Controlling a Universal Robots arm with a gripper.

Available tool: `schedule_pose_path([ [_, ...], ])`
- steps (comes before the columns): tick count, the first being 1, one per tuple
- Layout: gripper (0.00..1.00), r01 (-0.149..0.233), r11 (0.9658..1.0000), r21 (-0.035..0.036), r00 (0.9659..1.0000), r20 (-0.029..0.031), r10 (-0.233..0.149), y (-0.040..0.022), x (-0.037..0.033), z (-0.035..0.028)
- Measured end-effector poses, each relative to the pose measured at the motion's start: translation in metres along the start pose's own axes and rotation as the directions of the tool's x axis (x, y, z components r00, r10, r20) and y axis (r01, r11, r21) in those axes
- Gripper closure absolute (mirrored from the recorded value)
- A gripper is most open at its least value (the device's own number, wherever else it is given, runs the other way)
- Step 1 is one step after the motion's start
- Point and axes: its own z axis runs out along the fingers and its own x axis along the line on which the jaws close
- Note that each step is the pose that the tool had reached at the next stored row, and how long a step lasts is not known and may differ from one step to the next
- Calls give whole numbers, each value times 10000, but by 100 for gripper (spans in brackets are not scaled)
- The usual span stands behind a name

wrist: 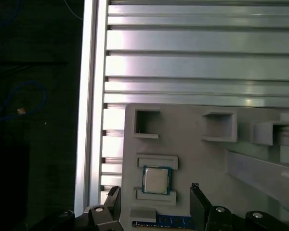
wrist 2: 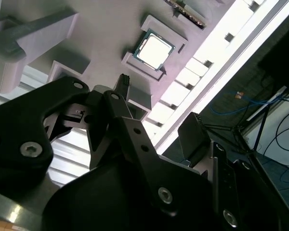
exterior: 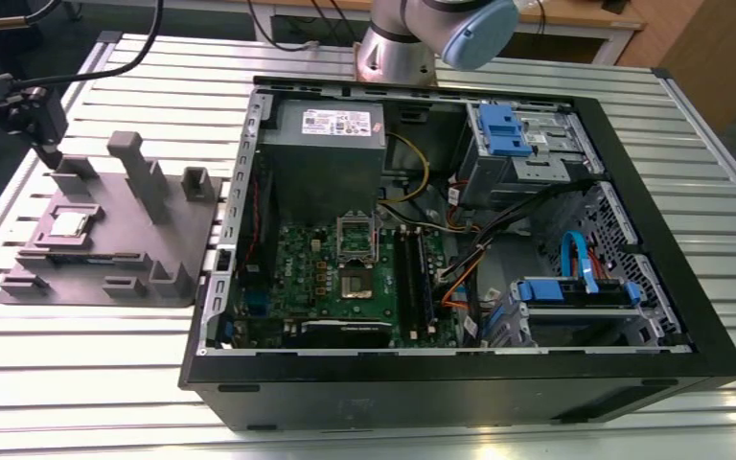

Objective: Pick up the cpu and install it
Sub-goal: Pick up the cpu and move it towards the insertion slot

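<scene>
The cpu is a small silver square chip lying flat in a shallow holder on the grey plastic fixture plate, at the exterior view's left. Both wrist views show it too, cpu and cpu. My gripper hangs above the plate's far corner, clear of the chip. Its two black fingers stand wide apart in the first wrist view, gripper, and in the second wrist view, gripper. It is open and nothing is between the fingers. The motherboard's socket sits inside the open computer case.
The black computer case lies open on the slatted aluminium table, with a grey power supply, blue drive bays and loose cables. Grey posts rise from the fixture plate. The table edge runs close beside the plate.
</scene>
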Motion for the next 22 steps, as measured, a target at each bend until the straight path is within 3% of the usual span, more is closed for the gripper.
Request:
schedule_pose_path([
  [12,33,23,10000,-8,10000,-2,-23,-15,-7,171],
  [13,33,22,10000,-26,10000,0,-22,-40,-9,257],
  [15,33,23,10000,-35,10000,-2,-23,-44,-10,293],
  [22,33,23,10000,-35,10000,-2,-23,-46,-11,314],
])
